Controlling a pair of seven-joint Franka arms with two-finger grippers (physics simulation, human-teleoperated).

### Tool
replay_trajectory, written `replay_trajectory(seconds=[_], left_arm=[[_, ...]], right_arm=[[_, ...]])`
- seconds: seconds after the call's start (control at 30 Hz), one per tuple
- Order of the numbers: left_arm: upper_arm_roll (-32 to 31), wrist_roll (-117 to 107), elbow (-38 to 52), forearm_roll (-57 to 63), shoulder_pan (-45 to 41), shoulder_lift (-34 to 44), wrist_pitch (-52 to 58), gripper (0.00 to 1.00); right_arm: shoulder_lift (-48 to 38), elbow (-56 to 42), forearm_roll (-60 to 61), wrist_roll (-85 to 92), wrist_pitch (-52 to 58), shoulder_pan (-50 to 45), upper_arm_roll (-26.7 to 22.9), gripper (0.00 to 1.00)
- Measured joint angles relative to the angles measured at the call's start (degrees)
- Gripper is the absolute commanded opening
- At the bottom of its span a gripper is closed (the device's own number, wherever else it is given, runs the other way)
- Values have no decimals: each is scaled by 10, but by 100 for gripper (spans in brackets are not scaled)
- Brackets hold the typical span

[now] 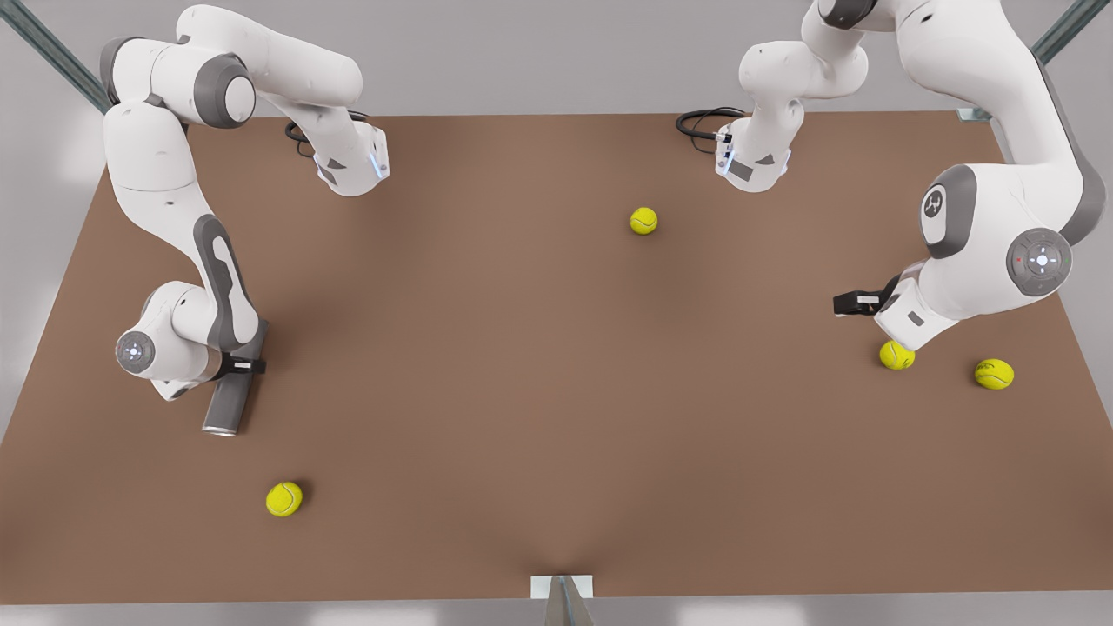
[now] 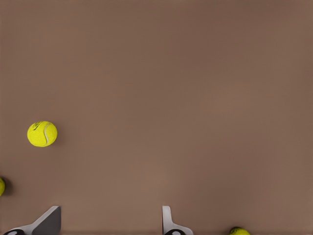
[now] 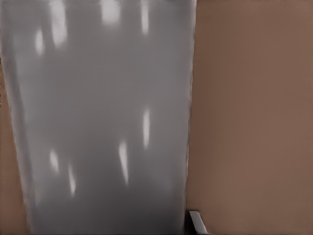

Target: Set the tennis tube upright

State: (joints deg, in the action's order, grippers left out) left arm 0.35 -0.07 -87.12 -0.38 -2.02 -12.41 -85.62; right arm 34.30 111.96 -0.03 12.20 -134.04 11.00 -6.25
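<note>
The tennis tube (image 1: 228, 404) is a plain grey cylinder lying on the brown table (image 1: 522, 391) at the front view's left, its lighter rim towards the near edge. My right gripper (image 1: 242, 365) straddles its middle from above and is shut on it. In the right wrist view the tube's wall (image 3: 102, 127) is very close, with one fingertip (image 3: 195, 221) pressed against its side. My left gripper (image 1: 856, 302) hangs open over the table at the front view's right, and its fingertips (image 2: 168, 220) hold nothing.
Yellow-green tennis balls lie scattered: one mid-table at the back (image 1: 643, 220), two at the front view's right (image 1: 896, 355) (image 1: 994, 373), and one near the tube (image 1: 284, 499). The left wrist view catches a ball (image 2: 42, 133) on the bare table.
</note>
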Motion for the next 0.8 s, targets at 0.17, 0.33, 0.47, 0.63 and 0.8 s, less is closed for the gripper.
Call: replay_trajectory(seconds=[0.17,0.33,0.47,0.63,0.8], left_arm=[[0,0,0,0,-1,-1,1,100],[-1,0,1,1,-2,-3,2,100],[-1,-1,0,1,-1,-6,2,100],[-1,-1,0,2,-1,-6,1,100],[-1,-1,-6,2,0,-6,-7,100]], right_arm=[[-3,0,2,5,2,1,0,75],[-4,-6,4,11,7,4,1,73],[-45,-16,5,15,39,2,22,74],[-97,-50,4,21,96,-1,126,74],[-66,-133,-5,32,135,-122,192,74]])
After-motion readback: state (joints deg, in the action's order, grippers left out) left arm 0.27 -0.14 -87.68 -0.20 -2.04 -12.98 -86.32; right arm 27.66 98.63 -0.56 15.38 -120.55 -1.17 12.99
